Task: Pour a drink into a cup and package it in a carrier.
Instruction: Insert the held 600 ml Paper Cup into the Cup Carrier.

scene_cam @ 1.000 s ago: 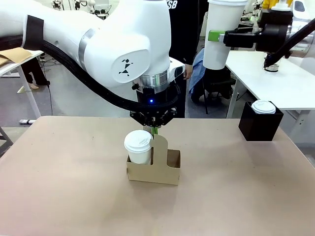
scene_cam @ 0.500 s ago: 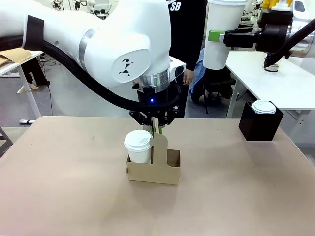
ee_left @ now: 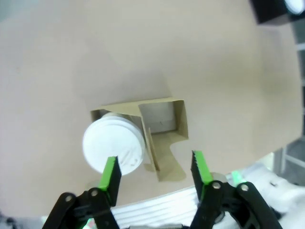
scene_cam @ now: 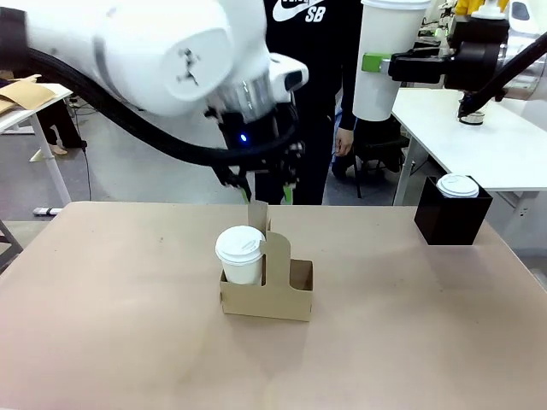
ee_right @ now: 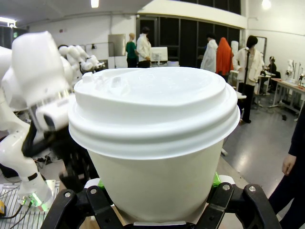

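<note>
Front: left pincer (scene_cam: 267, 195) spread wide, empty, above carrier (scene_cam: 286, 295) on desk (scene_cam: 102, 325); lidded cup (scene_cam: 240, 252) in carrier's left pocket; right pincer (scene_cam: 376, 64) clamps second cup (scene_cam: 380, 34) high. Left wrist: cup beside handle tab (ee_left: 153, 150). Right wrist: second cup gripped

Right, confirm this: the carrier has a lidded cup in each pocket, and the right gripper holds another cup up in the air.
No: the carrier has a lidded cup in one pocket only, the other is empty, as the left wrist view shows. The right gripper does hold another cup up in the air.
</note>
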Tool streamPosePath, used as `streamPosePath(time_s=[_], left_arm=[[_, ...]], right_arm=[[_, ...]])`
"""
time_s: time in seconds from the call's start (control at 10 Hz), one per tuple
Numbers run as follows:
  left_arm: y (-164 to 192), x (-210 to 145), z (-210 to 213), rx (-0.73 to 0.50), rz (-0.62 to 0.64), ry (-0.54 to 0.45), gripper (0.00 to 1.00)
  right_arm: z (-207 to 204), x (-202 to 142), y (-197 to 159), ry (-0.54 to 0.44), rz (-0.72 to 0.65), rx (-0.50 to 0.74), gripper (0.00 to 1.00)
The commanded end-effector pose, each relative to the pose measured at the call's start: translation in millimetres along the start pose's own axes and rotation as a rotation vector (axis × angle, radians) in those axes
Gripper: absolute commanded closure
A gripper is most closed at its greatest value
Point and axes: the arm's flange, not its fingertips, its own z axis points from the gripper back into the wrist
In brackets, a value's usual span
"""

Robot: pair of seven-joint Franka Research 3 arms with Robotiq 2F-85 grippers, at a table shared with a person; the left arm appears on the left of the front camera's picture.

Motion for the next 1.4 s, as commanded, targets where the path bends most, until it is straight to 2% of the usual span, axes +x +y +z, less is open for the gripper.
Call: streamPosePath(time_s=[0.0,0.2,0.4,0.6,0.8,0.9,1.3], left_arm=[[44,3,36,-0.097,-0.135,0.02,0.0],[92,9,60,-0.136,-0.26,-0.015,0.0],[143,-5,74,-0.119,-0.375,-0.07,0.0],[193,-25,71,-0.108,-0.506,-0.129,0.0],[237,-36,57,-0.167,-0.537,-0.252,0.0],[199,-18,76,-0.097,-0.487,-0.113,0.0],[207,-24,69,-0.104,-0.503,-0.139,0.0]], right_arm=[[-3,-10,-1,0.013,0.009,0.048,0.2],[-12,-33,5,-0.006,-0.005,0.148,0.2],[-22,-68,20,0.022,-0.014,0.244,0.2],[-32,-106,37,0.052,-0.008,0.294,0.2],[-42,-135,43,0.043,-0.002,0.32,0.2],[-40,-128,40,0.082,-0.026,0.323,0.2],[-40,-140,45,0.072,-0.035,0.31,0.2]])
